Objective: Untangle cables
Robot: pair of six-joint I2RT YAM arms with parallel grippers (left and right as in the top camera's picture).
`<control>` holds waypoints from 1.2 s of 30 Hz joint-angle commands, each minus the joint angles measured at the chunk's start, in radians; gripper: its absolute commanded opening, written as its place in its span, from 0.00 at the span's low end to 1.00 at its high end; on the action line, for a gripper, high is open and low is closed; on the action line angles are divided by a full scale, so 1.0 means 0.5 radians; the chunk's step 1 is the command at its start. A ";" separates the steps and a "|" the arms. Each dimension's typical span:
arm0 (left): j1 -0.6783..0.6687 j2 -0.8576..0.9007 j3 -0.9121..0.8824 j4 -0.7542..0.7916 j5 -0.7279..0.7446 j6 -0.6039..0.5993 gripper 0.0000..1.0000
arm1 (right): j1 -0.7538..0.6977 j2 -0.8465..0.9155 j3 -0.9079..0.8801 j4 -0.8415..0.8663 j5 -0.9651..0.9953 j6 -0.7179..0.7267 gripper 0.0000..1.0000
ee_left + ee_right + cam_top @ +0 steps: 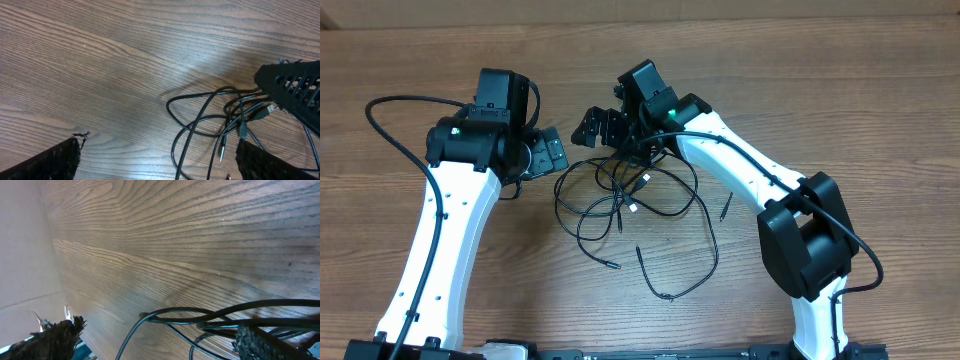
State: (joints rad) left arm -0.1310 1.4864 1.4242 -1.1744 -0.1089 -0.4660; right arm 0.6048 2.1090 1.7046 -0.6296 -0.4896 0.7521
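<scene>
I see thin black flexible cords (632, 207) with small silver-tipped plugs lying mid-frame in loose loops, tangled together toward the top.

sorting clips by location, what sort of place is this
Likely a robot lab workbench: two white robot arms fixed at a wood-grain table, a tangle of thin black cables between them.

The cables (633, 207) pass out of sight under the right claw (603, 128), their plug types USB and thin pin-style jack.
</scene>
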 commanded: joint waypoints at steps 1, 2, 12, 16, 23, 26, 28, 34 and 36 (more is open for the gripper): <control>-0.001 0.012 0.019 0.007 0.004 -0.026 1.00 | 0.017 0.049 -0.008 0.008 0.023 0.014 1.00; -0.001 0.012 0.019 0.008 0.004 -0.026 1.00 | 0.017 0.067 -0.008 0.009 0.025 0.014 1.00; -0.001 0.012 0.019 0.008 0.004 -0.026 1.00 | 0.009 0.122 -0.008 0.008 0.214 0.014 1.00; -0.001 0.012 0.019 0.008 0.004 -0.026 1.00 | 0.009 0.122 -0.008 -0.038 0.208 0.014 1.00; -0.001 0.012 0.019 0.008 0.004 -0.026 1.00 | 0.009 0.122 -0.008 -0.084 0.313 0.014 1.00; -0.001 0.012 0.019 0.008 0.004 -0.026 1.00 | 0.009 0.122 -0.008 -0.073 0.312 0.014 0.90; -0.001 0.012 0.019 0.008 0.004 -0.026 1.00 | 0.009 0.122 -0.008 -0.072 0.312 0.014 0.82; -0.001 0.012 0.019 0.008 0.004 -0.026 0.99 | 0.013 0.122 -0.008 -0.066 0.312 0.014 0.81; -0.001 0.012 0.019 0.008 0.004 -0.026 0.99 | 0.013 0.122 -0.008 -0.066 0.312 0.014 0.81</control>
State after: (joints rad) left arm -0.1310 1.4868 1.4242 -1.1744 -0.1089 -0.4660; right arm 0.6060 2.1651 1.7046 -0.6689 -0.3500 0.7593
